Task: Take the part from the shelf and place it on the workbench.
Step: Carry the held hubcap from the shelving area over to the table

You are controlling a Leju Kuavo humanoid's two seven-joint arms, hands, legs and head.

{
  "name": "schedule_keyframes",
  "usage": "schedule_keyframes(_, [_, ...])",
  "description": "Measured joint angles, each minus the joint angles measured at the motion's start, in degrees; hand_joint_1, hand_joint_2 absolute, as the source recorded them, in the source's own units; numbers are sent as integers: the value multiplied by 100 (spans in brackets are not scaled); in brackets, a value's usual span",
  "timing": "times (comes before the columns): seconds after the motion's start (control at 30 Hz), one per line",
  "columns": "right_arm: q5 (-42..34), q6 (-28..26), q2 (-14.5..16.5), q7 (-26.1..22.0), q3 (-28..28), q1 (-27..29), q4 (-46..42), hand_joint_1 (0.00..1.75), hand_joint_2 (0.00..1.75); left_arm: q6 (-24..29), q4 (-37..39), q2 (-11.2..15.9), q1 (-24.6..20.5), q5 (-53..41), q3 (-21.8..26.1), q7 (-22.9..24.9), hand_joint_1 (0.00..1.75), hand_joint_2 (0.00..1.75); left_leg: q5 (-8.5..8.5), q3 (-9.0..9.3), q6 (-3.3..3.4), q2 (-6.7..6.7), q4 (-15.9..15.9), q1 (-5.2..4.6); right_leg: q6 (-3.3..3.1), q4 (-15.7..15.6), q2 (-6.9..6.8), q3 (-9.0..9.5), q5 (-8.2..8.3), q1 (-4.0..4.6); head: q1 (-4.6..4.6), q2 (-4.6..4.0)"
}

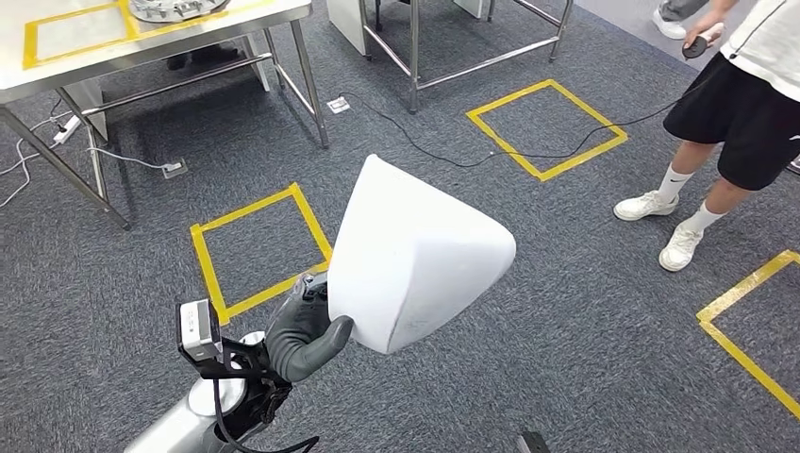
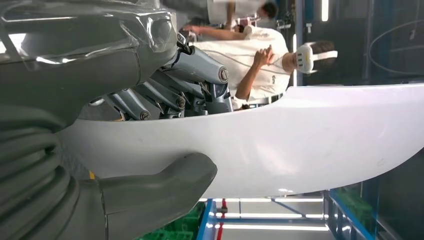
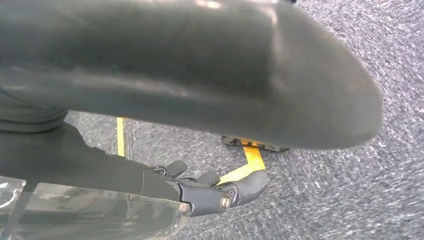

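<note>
The part [image 1: 415, 255] is a large white curved shell, held up over the grey carpet in the head view. My left hand [image 1: 302, 335] grips its lower left edge, the thick grey thumb [image 2: 155, 185] pressed on one face and the darker fingers [image 2: 200, 67] on the other face of the part [image 2: 300, 140]. The workbench [image 1: 75, 71], a steel table marked with yellow tape, stands at the far left, well beyond the part. My right hand [image 3: 220, 192] hangs low over the carpet, its fingers loosely extended with nothing in them.
A person [image 1: 745, 104] in white top and black shorts stands at the far right, holding a small dark device. A second steel table frame [image 1: 415, 57] stands at the back. Yellow tape squares [image 1: 259, 250] mark the carpet, and a black cable [image 1: 453, 156] crosses it.
</note>
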Motion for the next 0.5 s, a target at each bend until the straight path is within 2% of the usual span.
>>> schedule_keyframes(0.03, [0, 0, 7, -2, 0, -1, 0, 0, 0, 1, -8, -4, -10, -4, 2, -3, 175, 175, 103, 167, 47, 106, -319, -34, 16, 0, -45, 17, -16, 16, 2, 0])
schedule_keyframes(0.07, [0, 0, 12, -3, 0, -1, -1, 0, 0, 2, -16, -7, -19, -8, 3, -8, 175, 175, 142, 261, 89, 177, -505, -66, 36, -2, -96, 30, -30, 29, 2, 0])
schedule_keyframes(0.1, [0, 0, 16, -4, 0, -1, -1, 0, 0, 3, -22, -8, -23, -11, 5, -12, 175, 175, 133, 279, 117, 185, -564, -89, 59, -8, -150, 39, -41, 38, 3, 0])
schedule_keyframes(0.17, [0, 0, 21, -6, 0, -12, -1, 0, 0, 4, -29, -5, -16, -21, 7, -18, 175, 175, 169, 299, 167, 52, -626, -72, 105, -18, -227, 62, -62, 37, 1, 0])
schedule_keyframes(0.2, [0, -1, 20, -9, 0, -19, -1, 0, 0, 5, -33, -4, -19, -25, 8, -21, 175, 175, 200, 332, 194, -14, -678, -50, 119, 41, -163, 43, -104, 33, 4, 0])
schedule_keyframes(0.23, [0, -1, 19, -13, 0, -23, -2, 0, 0, 9, -38, -11, -29, -28, 8, -25, 175, 175, 233, 365, 220, -81, -728, -27, 120, 219, -43, -34, -195, 27, 14, 0])
schedule_keyframes(0.3, [0, -2, 7, -21, 0, -8, -2, 0, 0, 15, -43, -27, -46, -39, 1, -31, 175, 175, 264, 394, 248, -222, -765, -4, 96, 919, 235, -380, -484, 4, 38, 0])
schedule_keyframes(0.33, [0, -2, 2, -22, 0, 6, -2, 0, 0, 20, -43, -32, -43, -45, -5, -31, 175, 175, 267, 391, 251, -298, -763, -5, 97, 1318, 297, -590, -614, -6, 49, 0])
schedule_keyframes(0.37, [0, -2, -6, -22, 0, 18, -2, 0, 0, 25, -43, -31, -33, -50, -11, -31, 175, 175, 265, 391, 249, -380, -761, -2, 120, 1580, 319, -745, -671, -17, 53, 0])
schedule_keyframes(0.4, [0, -2, -15, -22, 0, 24, -2, 0, 0, 30, -42, -29, -25, -53, -15, -31, 175, 175, 262, 392, 243, -462, -756, 2, 166, 1628, 326, -802, -636, -31, 52, 0])
schedule_keyframes(0.43, [0, -2, -24, -22, 0, 22, -2, 0, 0, 35, -42, -28, -20, -53, -16, -31, 175, 175, 254, 396, 230, -543, -746, 10, 229, 1436, 339, -741, -512, -50, 54, 0])
schedule_keyframes(0.47, [0, -2, -33, -22, 0, 17, -2, 0, 0, 40, -42, -29, -19, -52, -16, -31, 175, 175, 240, 399, 207, -620, -726, 22, 298, 1058, 380, -583, -333, -77, 54, 0])
schedule_keyframes(0.5, [0, -2, -40, -22, 0, 11, -2, 0, 0, 43, -42, -29, -20, -52, -16, -32, 175, 175, 218, 388, 173, -687, -691, 27, 353, 641, 485, -402, -164, -112, 58, 0])
